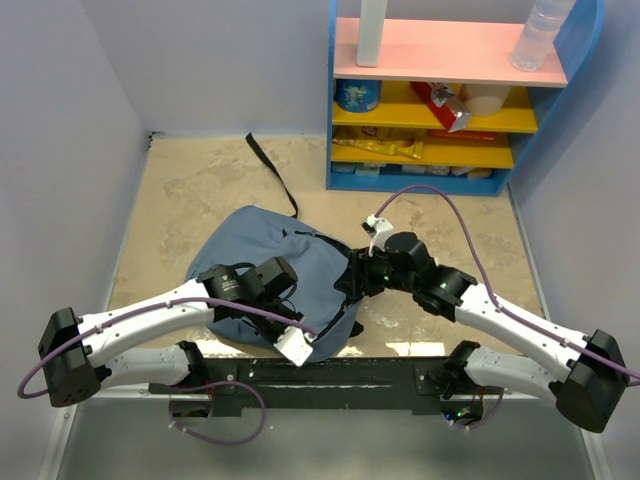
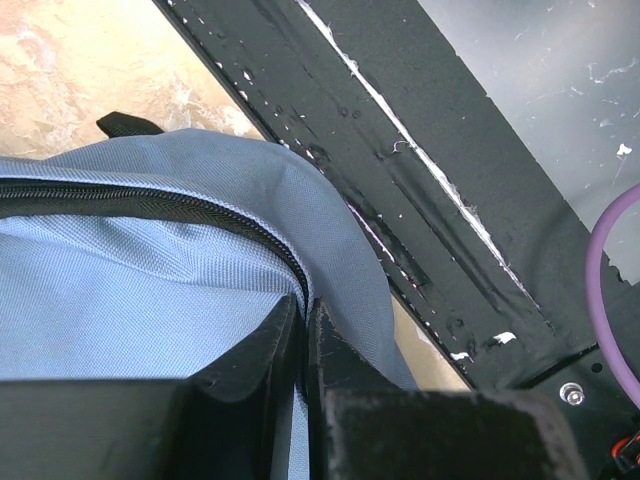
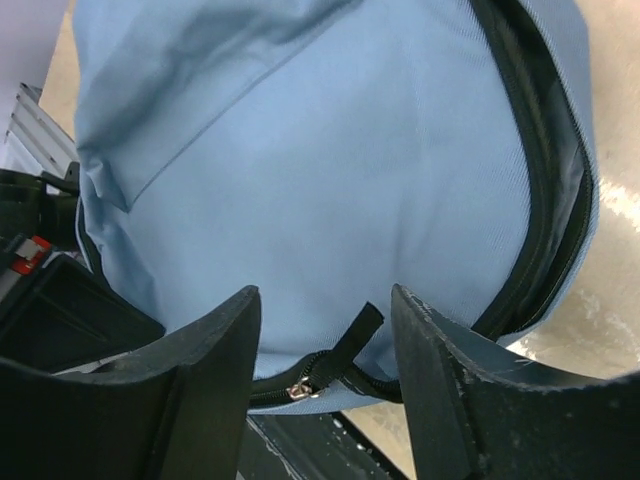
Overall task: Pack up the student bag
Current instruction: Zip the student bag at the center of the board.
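Two grippers are stationed at the bag [image 1: 270,275], which is laid on the table [image 1: 200,180] between the arms, near their bases. The left gripper [image 2: 305,330] is pinched narrow on fabric beside the zip. The right gripper [image 3: 325,300] is spread wide, the zip pull [image 3: 345,345] framed between its jaws, ungripped. Zip work is judged the step in hand; next the pull must be clamped and drawn along while the fabric is held taut

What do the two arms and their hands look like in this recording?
The left arm and the right arm are both built from white links joined by chunky black joint housings. A purple cable runs along each arm. The left hand and the right hand have thick matte-black fingers with angular, faceted tips.
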You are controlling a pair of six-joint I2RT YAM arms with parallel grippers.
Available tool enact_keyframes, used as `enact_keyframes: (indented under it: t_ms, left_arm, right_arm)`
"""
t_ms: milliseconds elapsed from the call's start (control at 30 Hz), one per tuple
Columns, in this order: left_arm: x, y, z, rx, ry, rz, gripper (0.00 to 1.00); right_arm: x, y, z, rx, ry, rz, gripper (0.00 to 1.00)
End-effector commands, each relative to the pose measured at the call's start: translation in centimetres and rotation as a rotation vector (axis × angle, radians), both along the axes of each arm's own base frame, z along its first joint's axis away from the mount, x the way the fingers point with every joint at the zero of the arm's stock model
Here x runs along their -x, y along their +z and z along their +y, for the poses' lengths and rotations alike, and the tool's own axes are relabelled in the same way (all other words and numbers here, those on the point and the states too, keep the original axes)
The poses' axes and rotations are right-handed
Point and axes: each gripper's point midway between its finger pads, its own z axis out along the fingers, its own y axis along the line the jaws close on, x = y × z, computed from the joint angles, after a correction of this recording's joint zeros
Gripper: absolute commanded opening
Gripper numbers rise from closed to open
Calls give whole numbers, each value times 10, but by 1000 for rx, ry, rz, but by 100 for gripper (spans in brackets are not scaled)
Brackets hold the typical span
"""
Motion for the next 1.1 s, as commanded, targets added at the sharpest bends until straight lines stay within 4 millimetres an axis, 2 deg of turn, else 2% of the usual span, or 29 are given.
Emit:
enact_keyframes:
  t_ms: [0,167,433,500,700,733,800,833,967,1067]
  left_arm:
    - [1,4,-3,35,9,9,0]
    - [2,4,-1,38,10,9,0]
    - [2,3,1,40,12,7,0]
    - [2,3,1,37,16,9,0]
    - [0,4,2,27,16,5,0]
    - [-1,5,1,27,19,2,0]
    - [-2,7,0,30,28,-2,0]
    - [-3,7,0,28,36,1,0]
    - [-7,8,-7,49,104,38,1]
    - [-17,20,-17,87,154,42,10]
  right_arm:
    - [5,-10,3,0,-22,26,56]
    - [10,-19,1,17,-37,43,56]
    - [9,-18,3,14,-41,45,55]
    - [10,-17,5,6,-39,45,52]
    - [12,-19,12,-35,-47,68,27]
    - [12,-18,14,-46,-54,74,18]
    - [13,-15,19,-62,-55,66,10]
    - [13,-12,21,-73,-58,64,1]
    - [10,-1,29,-88,-65,40,0]
    - [8,5,30,-86,-72,23,0]
